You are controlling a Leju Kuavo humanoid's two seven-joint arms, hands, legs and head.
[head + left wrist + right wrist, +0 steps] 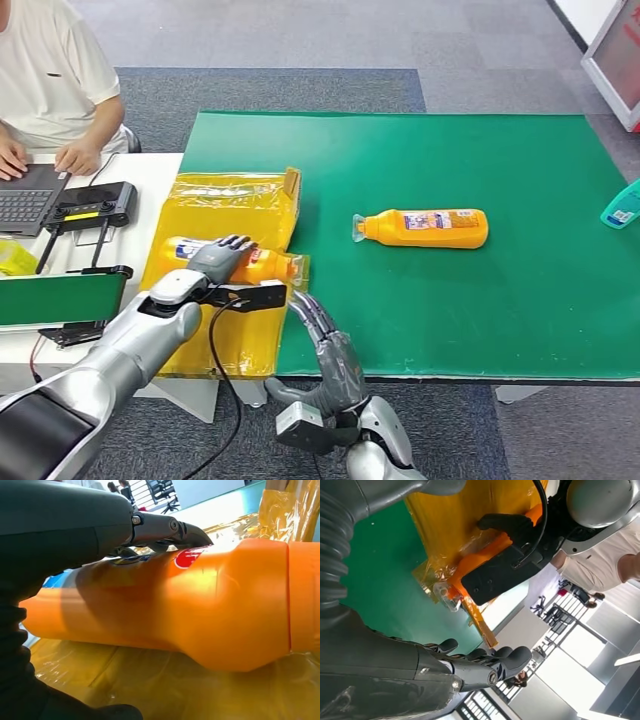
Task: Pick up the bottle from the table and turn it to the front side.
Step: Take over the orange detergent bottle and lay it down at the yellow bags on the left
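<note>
Orange plastic sits under my left hand (219, 258), whose fingers wrap over the bottle (260, 265) lying on its side on the crinkled yellow bag (234, 205). My right hand (332, 360) hangs slack and empty at the table's (528, 310) near edge. Slick film beneath could let the bottle roll as I lift. Farther out lies a second orange bottle (423, 228).

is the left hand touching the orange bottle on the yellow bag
Touching. In the left wrist view the left hand lies across the orange bottle, its dark fingers resting on the bottle's label side with no gap.
</note>
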